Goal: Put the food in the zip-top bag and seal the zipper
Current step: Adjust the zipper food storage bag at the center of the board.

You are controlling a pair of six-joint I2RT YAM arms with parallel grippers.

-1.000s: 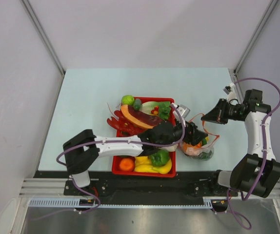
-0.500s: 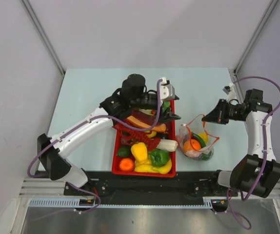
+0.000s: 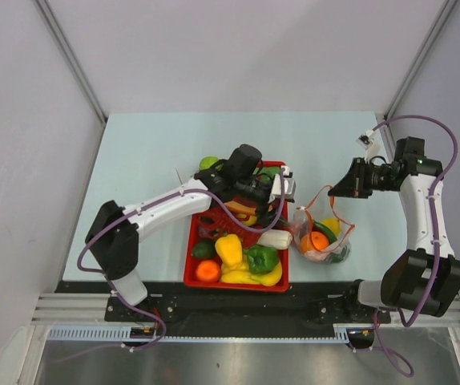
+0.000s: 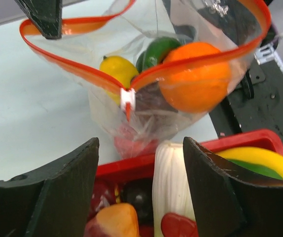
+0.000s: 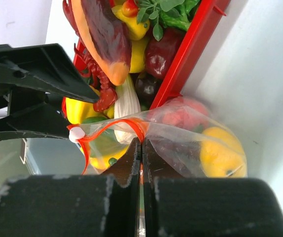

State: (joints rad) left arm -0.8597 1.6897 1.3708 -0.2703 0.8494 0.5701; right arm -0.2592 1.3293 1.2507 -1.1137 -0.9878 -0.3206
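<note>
The zip-top bag (image 3: 324, 238) stands open right of the red tray. It holds an orange (image 4: 195, 81), a lemon (image 4: 118, 69), a dark green piece (image 4: 156, 49) and a pink peach (image 5: 183, 113). Its zipper (image 4: 82, 71) gapes in a loop, with the white slider (image 4: 127, 98) at the near end. My right gripper (image 3: 336, 191) is shut on the zipper strip (image 5: 141, 140) and holds the bag's mouth up. My left gripper (image 3: 280, 200) is open and empty over the tray's right edge, facing the bag; its fingers (image 4: 57, 192) straddle a white ribbed toy (image 4: 168, 182).
The red tray (image 3: 234, 286) holds a red lobster (image 5: 102, 29), a yellow pepper (image 3: 228, 249), a green pepper (image 3: 262, 259), an orange (image 3: 207, 270) and other toy food. A lime (image 3: 208, 164) lies at the tray's back left corner. The table's front edge runs just below the tray.
My left gripper has drawn back from the bag's mouth, swung up over the tray and now hovers open at the tray's right edge. My right gripper has lifted slightly, still holding the strip.
</note>
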